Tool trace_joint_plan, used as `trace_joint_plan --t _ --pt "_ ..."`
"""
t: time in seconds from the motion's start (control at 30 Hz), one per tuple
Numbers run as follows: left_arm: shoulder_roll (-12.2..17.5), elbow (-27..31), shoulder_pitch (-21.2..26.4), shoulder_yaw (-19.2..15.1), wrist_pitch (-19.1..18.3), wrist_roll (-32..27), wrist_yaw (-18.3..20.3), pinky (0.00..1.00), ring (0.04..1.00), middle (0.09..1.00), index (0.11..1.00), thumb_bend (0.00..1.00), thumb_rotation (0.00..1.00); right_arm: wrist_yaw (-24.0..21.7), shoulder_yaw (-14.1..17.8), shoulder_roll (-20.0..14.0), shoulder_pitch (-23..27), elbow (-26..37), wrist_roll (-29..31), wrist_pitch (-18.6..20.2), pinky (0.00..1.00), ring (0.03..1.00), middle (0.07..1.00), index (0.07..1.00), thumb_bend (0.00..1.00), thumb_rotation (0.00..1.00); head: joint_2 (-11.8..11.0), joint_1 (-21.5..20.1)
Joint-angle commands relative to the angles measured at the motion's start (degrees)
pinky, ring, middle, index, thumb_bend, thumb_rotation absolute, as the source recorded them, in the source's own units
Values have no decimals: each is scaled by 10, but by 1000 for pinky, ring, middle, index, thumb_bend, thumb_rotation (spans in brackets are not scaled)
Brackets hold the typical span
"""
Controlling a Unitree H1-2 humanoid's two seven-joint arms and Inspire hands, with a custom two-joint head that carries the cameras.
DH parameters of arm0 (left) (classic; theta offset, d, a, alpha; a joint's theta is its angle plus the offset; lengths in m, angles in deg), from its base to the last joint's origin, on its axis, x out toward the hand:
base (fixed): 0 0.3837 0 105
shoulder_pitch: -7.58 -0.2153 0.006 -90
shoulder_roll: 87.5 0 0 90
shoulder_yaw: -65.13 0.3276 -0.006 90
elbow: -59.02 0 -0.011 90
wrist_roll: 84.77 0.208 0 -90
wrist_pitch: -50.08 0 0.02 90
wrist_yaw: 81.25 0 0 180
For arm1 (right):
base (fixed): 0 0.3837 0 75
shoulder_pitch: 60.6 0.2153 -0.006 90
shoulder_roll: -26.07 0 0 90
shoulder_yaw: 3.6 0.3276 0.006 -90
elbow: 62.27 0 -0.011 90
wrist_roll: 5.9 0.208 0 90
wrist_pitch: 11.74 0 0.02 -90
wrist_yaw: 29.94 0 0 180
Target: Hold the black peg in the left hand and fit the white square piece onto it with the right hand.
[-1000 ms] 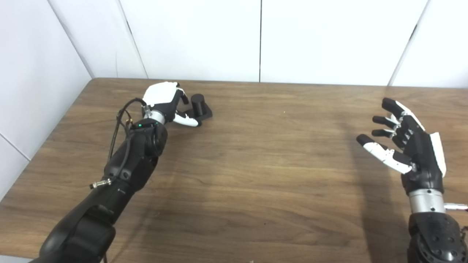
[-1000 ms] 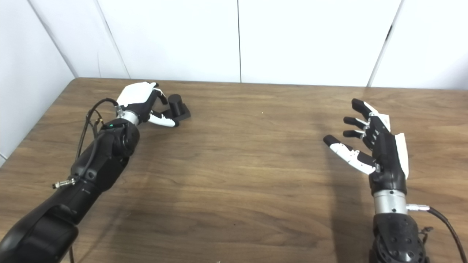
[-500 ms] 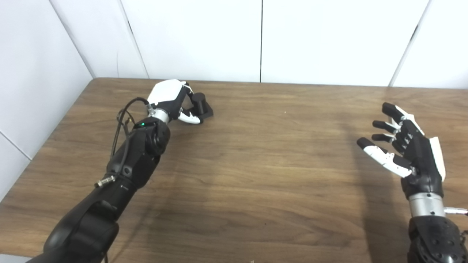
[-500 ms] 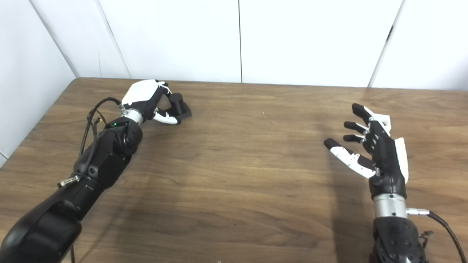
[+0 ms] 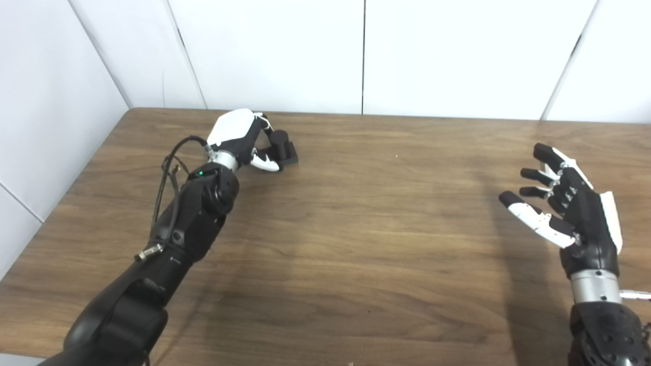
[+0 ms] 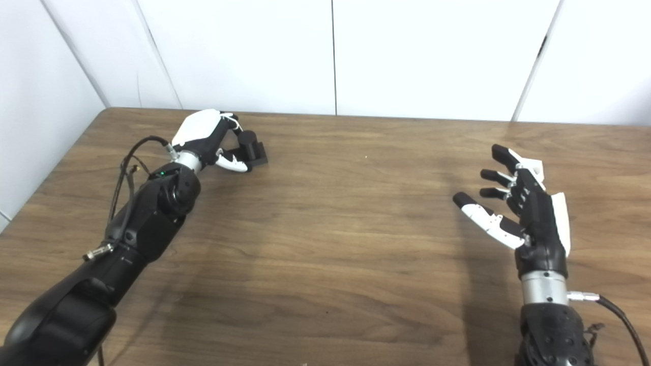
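The black peg, a short cylinder on a square black base, stands on the table at the far left. My left hand is right beside it on its left. Its fingers curve over the far side of the cylinder and its thumb lies by the near edge of the base, still apart. The peg rests on the table. My right hand hovers over the right side of the table, open and empty, palm facing left. The white square piece is partly hidden behind its fingers.
The brown wooden table meets white wall panels at its far edge and its left edge. My left forearm and its cable lie over the table's left part.
My left hand has moved a little forward and right, up against the peg, with its fingers around the cylinder. My right hand has sunk slightly. The peg has barely shifted.
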Motion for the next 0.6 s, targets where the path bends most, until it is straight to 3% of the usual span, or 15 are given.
trace_joint_plan --t 0.0,0.2,0.4,0.57 --pt "10 -9 6 4 3 -3 5 990 966 899 488 517 75 3 3 -4 15 23 -2 -16 611 749 862 825 600 258 0 1" --pt "13 10 -3 -13 28 -50 31 1000 992 911 487 522 73 3 3 -4 15 23 -2 -15 618 746 861 822 600 251 1 -2" --pt "20 28 -10 -38 95 -138 75 1000 1000 939 487 523 73 4 2 -2 15 21 -4 -14 618 745 856 819 616 275 1 -1" --pt "32 40 -6 -37 149 -176 123 1000 1000 947 490 522 76 3 2 1 14 21 3 -13 633 765 868 827 612 260 1 -2"
